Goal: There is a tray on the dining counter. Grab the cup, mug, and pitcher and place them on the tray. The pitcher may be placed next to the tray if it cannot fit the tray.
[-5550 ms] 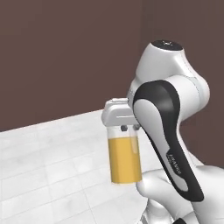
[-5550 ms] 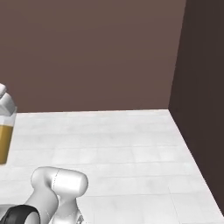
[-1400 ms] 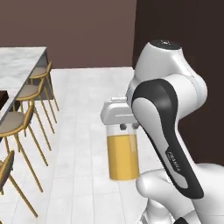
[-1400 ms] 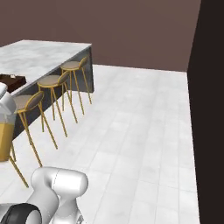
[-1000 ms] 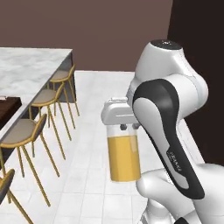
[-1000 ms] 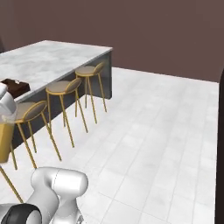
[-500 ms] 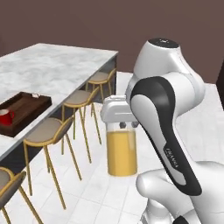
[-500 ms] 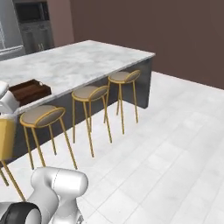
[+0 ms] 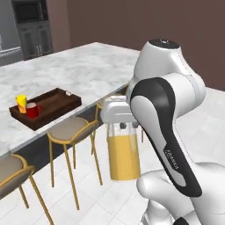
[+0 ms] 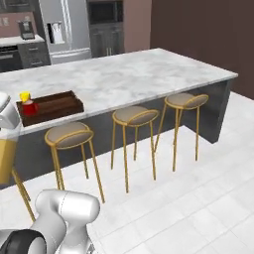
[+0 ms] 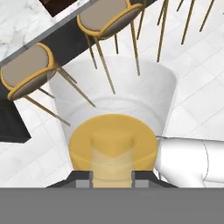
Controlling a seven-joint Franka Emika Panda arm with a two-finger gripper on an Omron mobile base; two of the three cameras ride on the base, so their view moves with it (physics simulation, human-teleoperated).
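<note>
Our base has swung round: where both base views showed bare floor and wall a few seconds ago, then stools sliding in from the left, we now face the table (image 9: 83, 66) at an angle, so it is the camera that moved, not the furniture. The pitcher (image 9: 124, 151) sits where it did at the centre of the left view, hanging from our fingers (image 9: 125, 126), which are closed on its clear rim band; we look down into its mouth (image 11: 113, 109) in the hand view. The tray (image 9: 48, 105) lies at the left of the left view with the cup (image 9: 21, 103) and mug (image 9: 31, 110) already in its near-left end. We judge only the pitcher is left to place, and stools (image 10: 69, 135) stand between us and the table edge.
</note>
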